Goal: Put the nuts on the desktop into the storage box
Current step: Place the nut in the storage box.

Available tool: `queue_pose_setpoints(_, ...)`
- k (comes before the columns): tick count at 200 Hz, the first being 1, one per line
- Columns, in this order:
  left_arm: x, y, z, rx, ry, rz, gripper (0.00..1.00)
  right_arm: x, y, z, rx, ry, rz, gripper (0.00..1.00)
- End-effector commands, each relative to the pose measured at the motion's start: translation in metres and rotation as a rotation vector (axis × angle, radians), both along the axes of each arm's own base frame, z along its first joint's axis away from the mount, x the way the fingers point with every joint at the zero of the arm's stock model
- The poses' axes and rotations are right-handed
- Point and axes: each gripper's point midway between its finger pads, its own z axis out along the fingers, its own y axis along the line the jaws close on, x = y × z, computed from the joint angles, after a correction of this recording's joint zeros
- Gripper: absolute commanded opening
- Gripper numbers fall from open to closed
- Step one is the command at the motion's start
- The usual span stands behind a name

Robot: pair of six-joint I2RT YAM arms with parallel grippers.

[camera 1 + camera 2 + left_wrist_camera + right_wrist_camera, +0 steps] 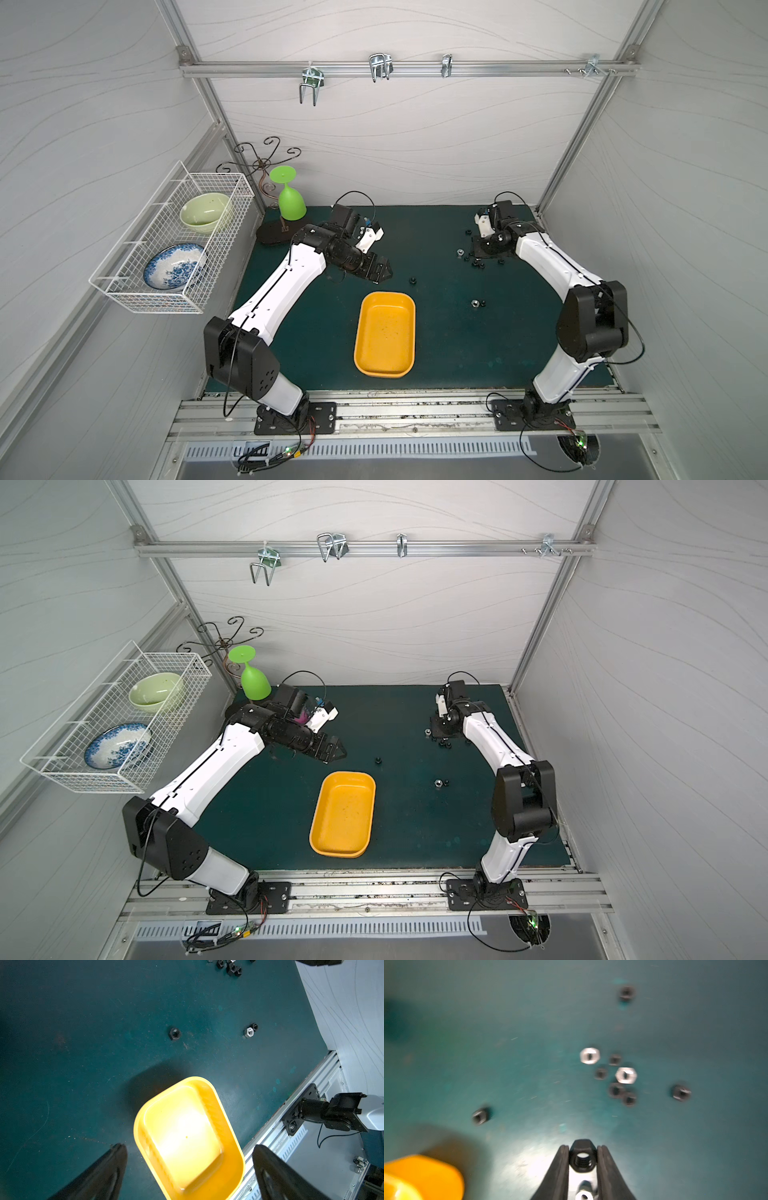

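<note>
Right gripper (583, 1148) is pinching a black nut (582, 1160) apart from the storage box (385, 334). The left gripper (189, 1147) is hovering wide near it. Other nuts (478, 264) are lying on the desktop (436, 353), so the next move is likely calling for a carry over the box rim.

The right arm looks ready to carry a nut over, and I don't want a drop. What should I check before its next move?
1. Grip: ok. The black nut is pinched in the right gripper.
2. Only one nut gripped: ok. The silver nut seen through the gap lies on the desktop.
3. Nut clear of the desktop: ok. It is held well above it.
4. Target: ok. The storage box is upright and empty.
5. Path: cannot tell. The left gripper is open and hovers near the box's far end.
</note>
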Motion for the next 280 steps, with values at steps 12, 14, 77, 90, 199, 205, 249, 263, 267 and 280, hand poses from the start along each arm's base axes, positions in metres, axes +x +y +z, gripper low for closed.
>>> queue_pose_setpoints(12,0.0,0.006,0.027,-0.076,-0.053,-0.003,0.99,-0.025,0.051,0.039,0.017,-0.063,0.189,0.25)
queue_pose_setpoints(14,-0.001,0.007,0.028,-0.08,-0.051,-0.003,0.99,-0.026,0.053,0.041,0.017,-0.068,0.197,0.25)
queue_pose_setpoints(77,-0.007,0.034,0.032,-0.076,-0.069,0.034,0.99,-0.089,0.143,0.073,0.071,-0.096,0.518,0.23)
queue_pose_setpoints(90,-0.008,0.04,0.031,-0.065,-0.073,0.047,0.99,-0.102,0.157,0.078,0.072,-0.102,0.57,0.24)
queue_pose_setpoints(199,-0.061,0.037,0.052,-0.264,-0.147,-0.2,0.99,-0.181,0.213,0.072,0.121,-0.058,0.796,0.24)
queue_pose_setpoints(205,-0.069,0.036,0.054,-0.287,-0.179,-0.248,0.99,-0.186,0.215,0.071,0.135,-0.052,0.808,0.24)
queue_pose_setpoints(249,-0.102,0.036,0.042,-0.245,-0.33,-0.511,0.99,-0.212,0.225,0.066,0.139,-0.025,0.873,0.24)
queue_pose_setpoints(263,-0.109,0.038,0.04,-0.226,-0.382,-0.59,0.98,-0.219,0.228,0.061,0.143,-0.005,0.876,0.24)
queue_pose_setpoints(267,-0.112,0.038,0.039,-0.224,-0.396,-0.613,0.99,-0.221,0.229,0.059,0.144,0.002,0.877,0.24)
queue_pose_setpoints(280,-0.118,0.041,0.035,-0.236,-0.451,-0.69,0.99,-0.229,0.233,0.048,0.149,0.048,0.878,0.24)
